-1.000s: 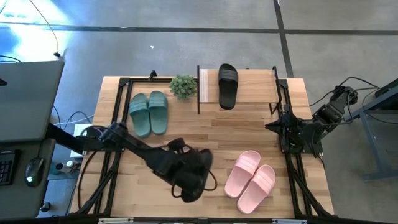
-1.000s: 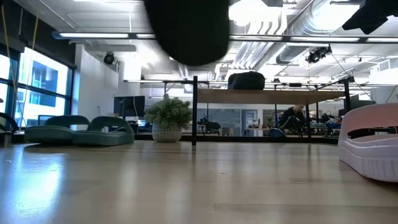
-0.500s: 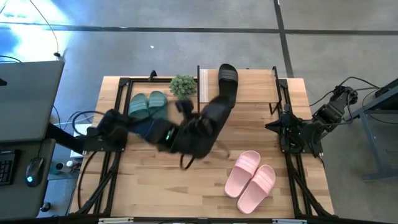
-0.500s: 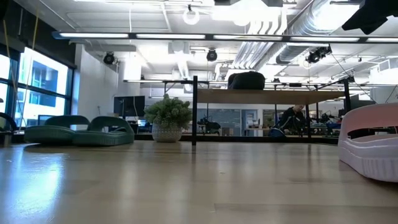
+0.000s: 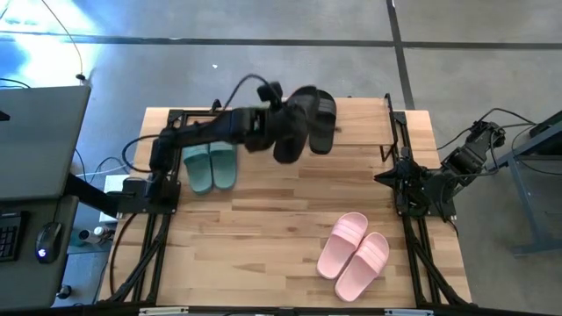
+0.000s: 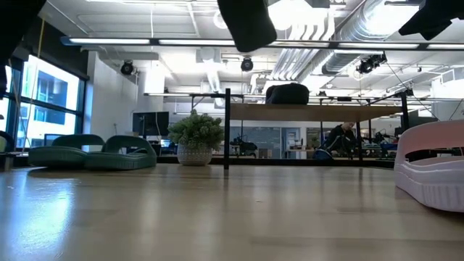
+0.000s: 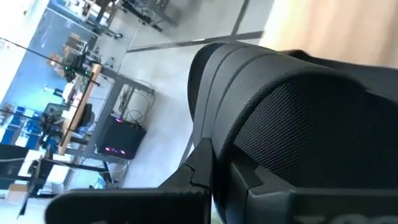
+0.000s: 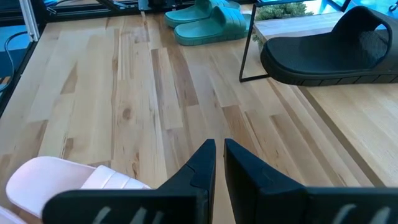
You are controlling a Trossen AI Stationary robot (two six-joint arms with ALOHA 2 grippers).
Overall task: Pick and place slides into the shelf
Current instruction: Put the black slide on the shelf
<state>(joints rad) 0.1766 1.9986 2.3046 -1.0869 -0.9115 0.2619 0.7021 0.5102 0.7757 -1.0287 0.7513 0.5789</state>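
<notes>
My left gripper is shut on a black slide and holds it in the air over the left end of the shelf. The other black slide lies sole down on the shelf's wooden board. The teal pair rests on the table at the far left. The pink pair rests at the near right. My right gripper waits shut at the table's right side, holding nothing. My left gripper has the black slide by its wide strap, close in front of the fingers. The slide itself hides the exact place of contact. The arm reaches in from the table's left, slanting down. The slide is lifted clear of table and shelf.
A small potted plant stands just left of the shelf's black post, under my left arm. Bare tabletop lies in the middle between the teal and pink pairs. The right arm's base stands at the right edge.
My left gripper has swung from the near middle of the table toward the far edge and upward, rolling its wrist, with the black slide held all the way. The slide has turned about and now hangs beside the slide on the shelf.
</notes>
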